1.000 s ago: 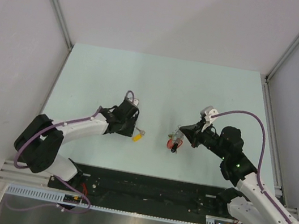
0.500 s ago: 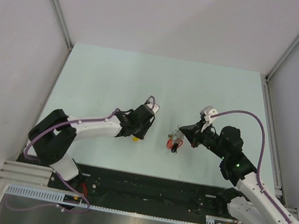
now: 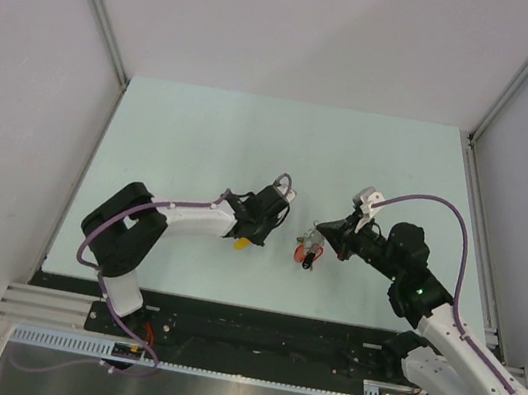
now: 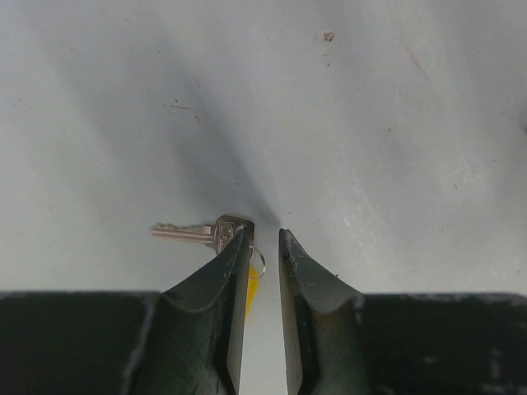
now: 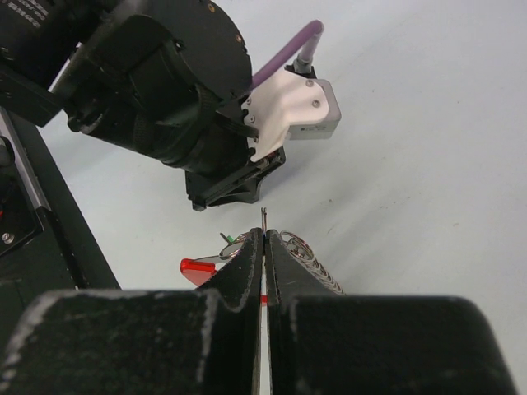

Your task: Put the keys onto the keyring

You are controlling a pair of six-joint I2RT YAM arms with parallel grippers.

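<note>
As jaws narrow, left end effector (image 4: 263, 239) has reached yellow key (image 4: 202, 234).

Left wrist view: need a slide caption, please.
Left tool, narrowly open, poised over a silver key lying flat on the pale table.

Soft, even light from above fills the overhead view. The pale table (image 3: 205, 127) is bright, with only faint shadows under the arms (image 3: 195, 218) and no glare. In the left wrist view a broad grey shadow fans across the table beyond the left claw (image 4: 265, 234), whose fingers are near-black silhouettes, while the key (image 4: 193, 233) is sharp. In the right wrist view the right claw (image 5: 263, 239) is dark and blurred up close. The keyring (image 5: 309, 263) at its tips looks soft, and the white bracket (image 5: 296, 111) is brightly lit.
</note>
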